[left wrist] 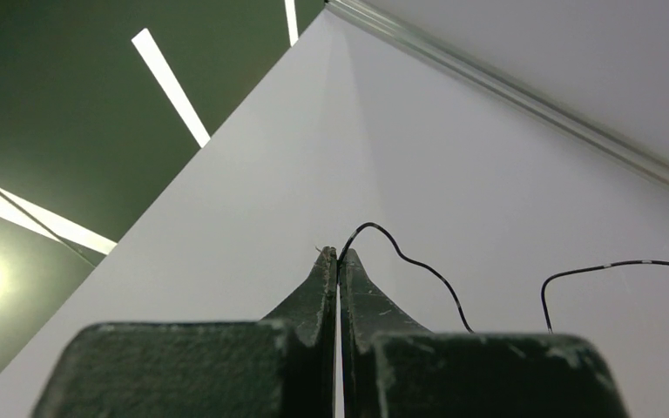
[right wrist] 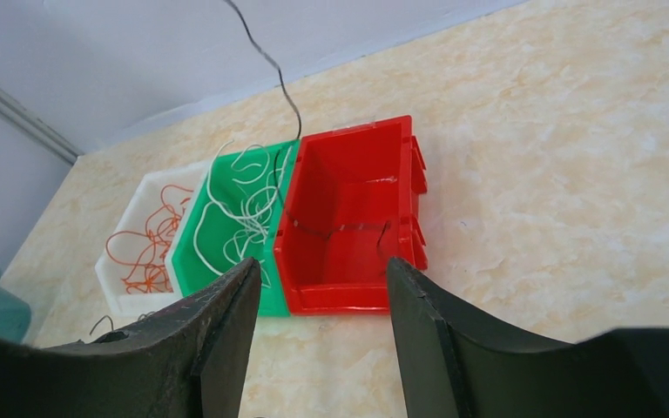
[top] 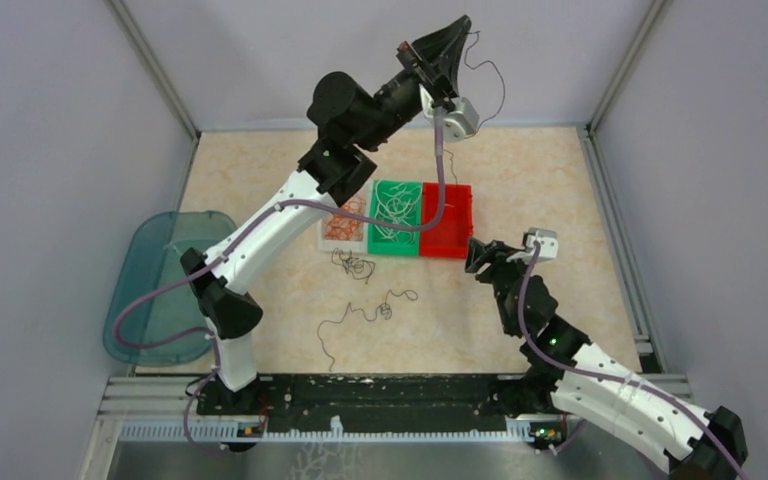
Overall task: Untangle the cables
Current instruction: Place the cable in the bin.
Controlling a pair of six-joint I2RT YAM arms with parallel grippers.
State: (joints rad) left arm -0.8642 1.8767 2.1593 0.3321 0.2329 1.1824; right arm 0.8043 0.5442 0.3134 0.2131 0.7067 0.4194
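Cables point(top: 358, 265) lay tangled on the desk point(top: 560, 200), so left hand point(left wrist: 340, 257), raised high, was clenched on a black cable point(left wrist: 418, 266), likely to hang it clear toward the red bin point(right wrist: 348, 174), while right hand point(right wrist: 320, 266) hovered released and empty near that bin.

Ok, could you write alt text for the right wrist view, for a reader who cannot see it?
The open right gripper points at three bins in a row on the table: a white bin with orange cables, a green bin with white cables, and a red bin from which a black cable rises out of view.
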